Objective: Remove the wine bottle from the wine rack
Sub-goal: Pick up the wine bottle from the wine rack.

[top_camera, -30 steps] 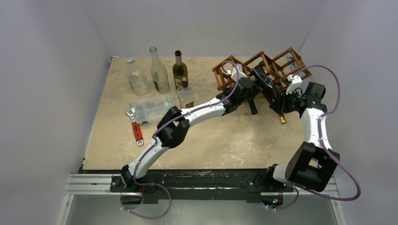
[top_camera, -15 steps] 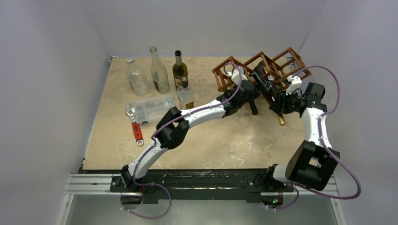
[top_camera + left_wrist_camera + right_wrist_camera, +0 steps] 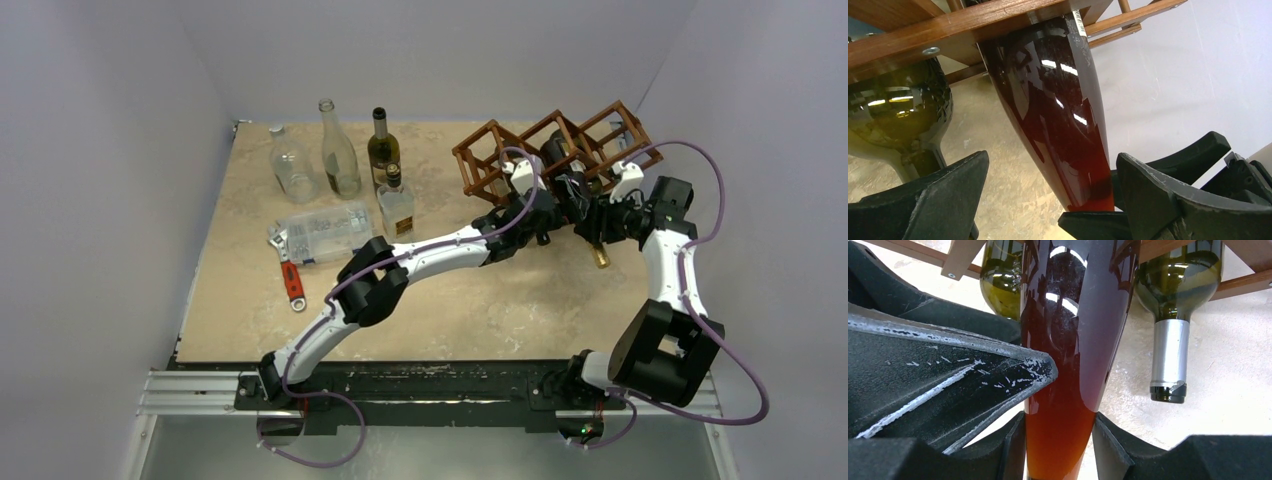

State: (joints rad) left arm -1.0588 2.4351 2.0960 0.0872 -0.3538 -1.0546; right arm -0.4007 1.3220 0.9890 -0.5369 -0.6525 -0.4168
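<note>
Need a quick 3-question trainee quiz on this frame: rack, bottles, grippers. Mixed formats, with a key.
1. True or false: the left gripper is shut on the reddish-brown bottle.
2. Which grips that bottle's neck? A) left gripper B) right gripper C) neither
3. Fill in: in the right wrist view, the green bottle to its right in the wine rack has a ___ foil capsule on its neck.
Key: 1 false, it is open with a finger on either side. 2 B. 3 silver.
</note>
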